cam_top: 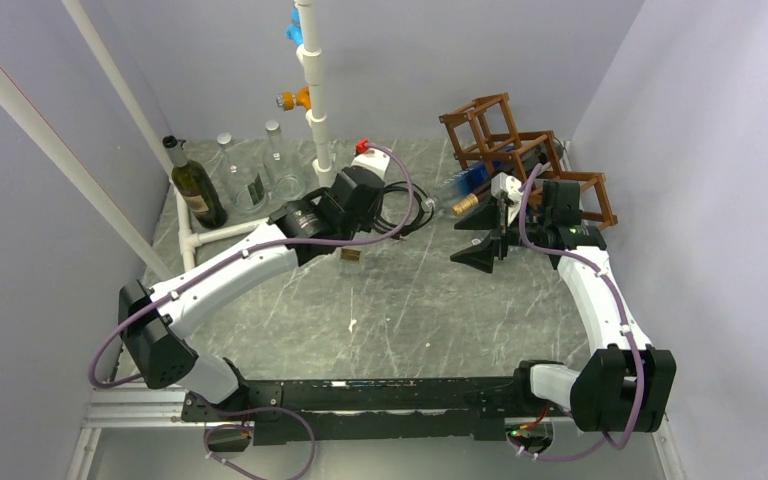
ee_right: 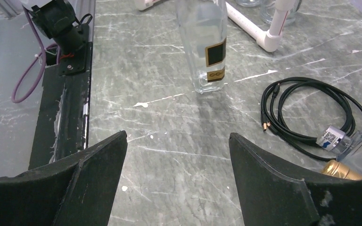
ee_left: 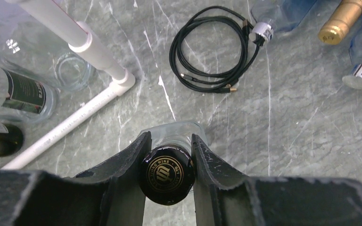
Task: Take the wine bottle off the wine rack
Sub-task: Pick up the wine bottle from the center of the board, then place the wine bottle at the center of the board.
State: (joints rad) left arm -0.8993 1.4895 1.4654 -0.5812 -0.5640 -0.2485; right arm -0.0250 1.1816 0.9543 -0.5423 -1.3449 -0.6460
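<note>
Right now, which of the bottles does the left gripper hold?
The clear bottle with the black, gold-printed cap: the left gripper is shut on its neck. The gold-foil-topped bottle and the dark green bottle are untouched.

Robot lab test cell: marble-pattern table (cam_top: 410, 310), plain enclosure walls (cam_top: 700, 100) around it, PVC pipe frame (cam_top: 314, 90) at its back.

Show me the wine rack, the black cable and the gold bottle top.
wine rack (cam_top: 474, 106): top view, upper cell's top bar.
black cable (ee_left: 174, 52): left wrist view, left arc of coil.
gold bottle top (ee_left: 343, 18): left wrist view, foil neck.
</note>
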